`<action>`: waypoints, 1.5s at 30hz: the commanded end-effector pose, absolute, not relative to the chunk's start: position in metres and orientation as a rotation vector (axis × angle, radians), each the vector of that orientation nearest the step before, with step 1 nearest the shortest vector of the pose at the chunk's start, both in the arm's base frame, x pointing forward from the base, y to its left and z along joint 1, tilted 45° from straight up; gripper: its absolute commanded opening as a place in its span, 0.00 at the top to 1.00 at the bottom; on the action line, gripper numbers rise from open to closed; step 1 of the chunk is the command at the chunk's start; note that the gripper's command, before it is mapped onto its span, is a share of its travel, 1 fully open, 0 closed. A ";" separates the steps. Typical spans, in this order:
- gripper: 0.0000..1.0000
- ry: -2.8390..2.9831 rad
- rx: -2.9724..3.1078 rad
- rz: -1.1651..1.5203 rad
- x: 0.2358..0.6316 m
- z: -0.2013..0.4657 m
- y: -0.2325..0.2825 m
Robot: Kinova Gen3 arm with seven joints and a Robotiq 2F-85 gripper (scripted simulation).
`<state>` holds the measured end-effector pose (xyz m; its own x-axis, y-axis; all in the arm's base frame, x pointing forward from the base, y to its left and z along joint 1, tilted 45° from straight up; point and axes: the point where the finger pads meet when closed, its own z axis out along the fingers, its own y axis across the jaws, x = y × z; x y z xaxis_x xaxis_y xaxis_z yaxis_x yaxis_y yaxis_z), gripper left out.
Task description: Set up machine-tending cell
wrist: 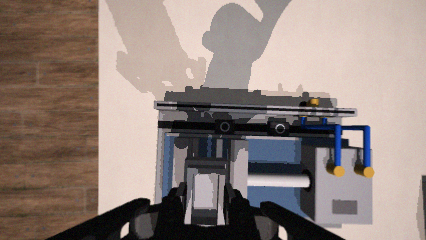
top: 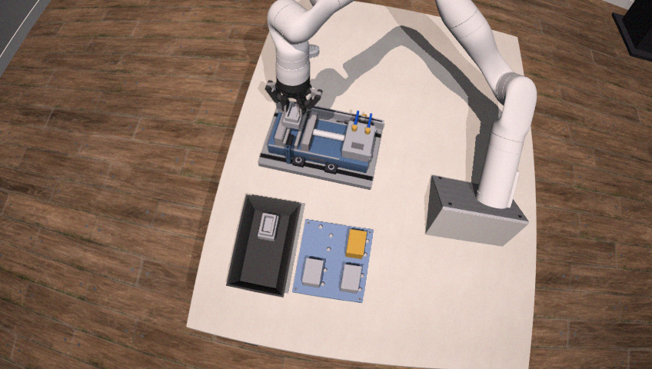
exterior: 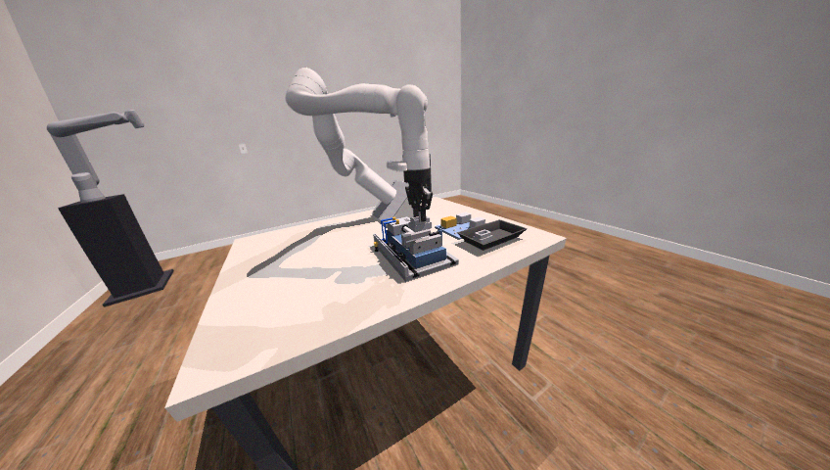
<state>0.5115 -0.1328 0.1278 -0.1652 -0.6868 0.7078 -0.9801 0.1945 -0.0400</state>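
My gripper (top: pixel 292 108) is shut on a grey finished part (top: pixel 291 117) with a pocket in its top. It holds the part over the opening at the left end of the blue vise (top: pixel 320 141), just above the jaws. The wrist view shows the same part (wrist: pixel 205 192) between my fingers, with the vise below. The hose block (top: pixel 359 141) is at the vise's right end. A second finished part (top: pixel 267 226) lies flat, pocket up, in the dark outfeed tray (top: pixel 264 244). Two aluminium blanks (top: pixel 313 271) (top: pixel 351 277) and a brass blank (top: pixel 356 242) lie on the blue infeed plate (top: pixel 333 260).
The arm's grey base (top: pixel 475 210) stands at the right of the table. Blue hoses with yellow fittings (wrist: pixel 350 150) rise from the vise's hose end. A second arm on a dark pedestal (exterior: pixel 111 244) stands on the floor beyond the table.
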 end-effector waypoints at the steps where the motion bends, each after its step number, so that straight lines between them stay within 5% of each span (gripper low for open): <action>1: 1.00 -1.911 1.563 0.675 0.511 0.126 -0.126; 17: 1.00 -1.901 1.572 0.670 0.535 0.099 -0.095; 45: 1.00 -1.870 1.604 0.652 0.580 -0.031 0.039</action>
<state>0.5862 0.0162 -0.0062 -0.1259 -0.7029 0.7000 -0.9870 0.1596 -0.0172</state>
